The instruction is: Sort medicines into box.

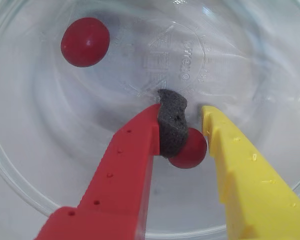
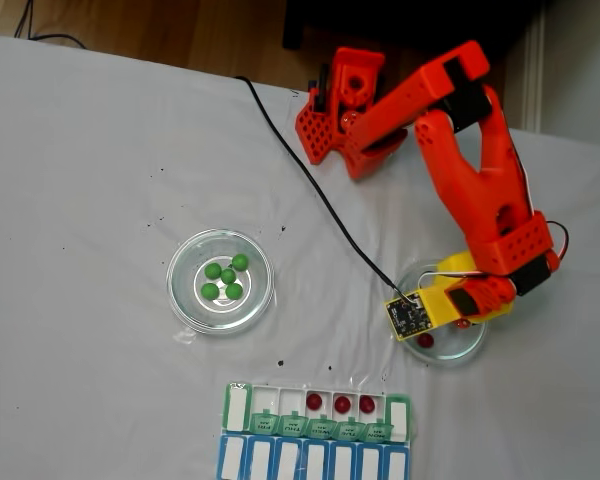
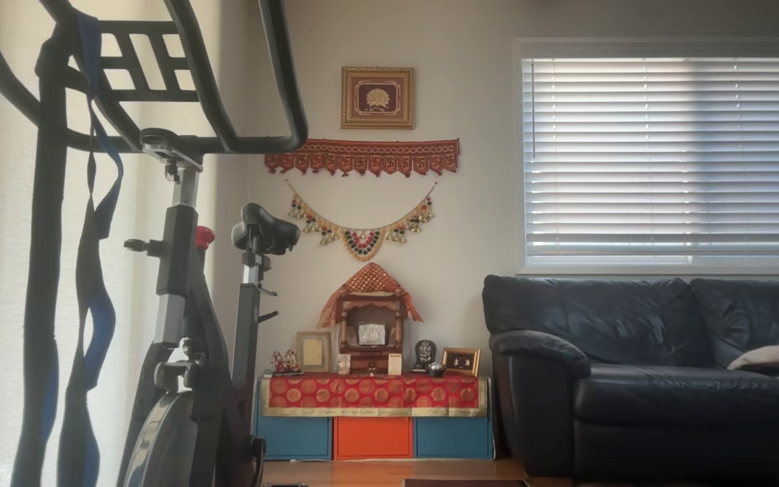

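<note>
judging by what lies where, you are under halfway; the box (image 2: 318, 411), the green-lidded organizer row at the bottom of the fixed view, holds three red balls (image 2: 341, 403) in neighbouring open compartments, and the rest of its compartments look bare; the left glass dish (image 2: 185, 300) keeps all five green balls (image 2: 225, 277) untouched; the right glass dish (image 2: 477, 345) has two reds left, so seven balls remain to sort; your gripper (image 1: 188, 120) is down inside that dish, jaws narrowed around one red ball (image 1: 193, 151), which touches the grey foam pad (image 1: 171, 125) on the red finger; whether the yellow finger presses it is unclear, so i can't call it gripped; the spare red ball (image 1: 85, 42) sits well apart; the arm hides much of that dish from above, and the lid labels are too small to read.
</note>
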